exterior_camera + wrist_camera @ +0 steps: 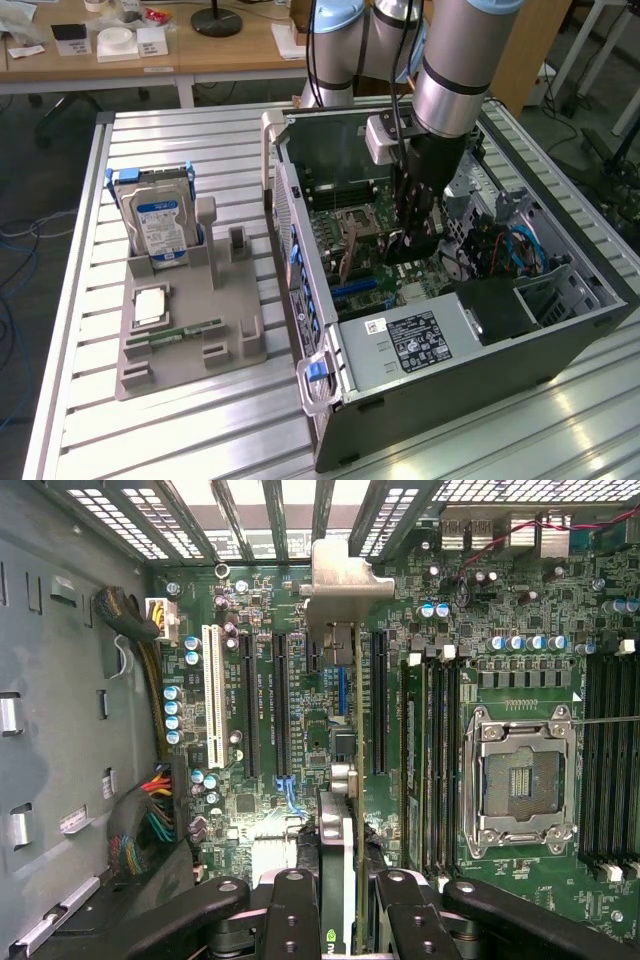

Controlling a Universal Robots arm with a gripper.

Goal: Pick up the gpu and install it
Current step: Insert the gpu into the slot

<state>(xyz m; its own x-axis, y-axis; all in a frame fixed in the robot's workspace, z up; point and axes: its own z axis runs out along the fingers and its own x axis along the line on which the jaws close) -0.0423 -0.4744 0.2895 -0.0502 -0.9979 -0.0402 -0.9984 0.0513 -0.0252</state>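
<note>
Gripper [345, 920] is clamped on the one gpu [342, 830], which runs edge-on out from between its fingers [290, 910] inside the open computer case [450, 385], metal bracket toward the rear grille, one white slot [212, 695] nearby. One grey tray [235, 300] outside carries one blue-labelled hard drive [160, 225], one processor chip [150, 305] and one RAM stick [185, 332]; the labels' writing cannot be read

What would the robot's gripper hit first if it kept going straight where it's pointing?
Probably the motherboard. The gripper points down into the computer case, shut on the gpu, so the card's edge would likely reach the board's slots first. The gap is hard to judge.
</note>
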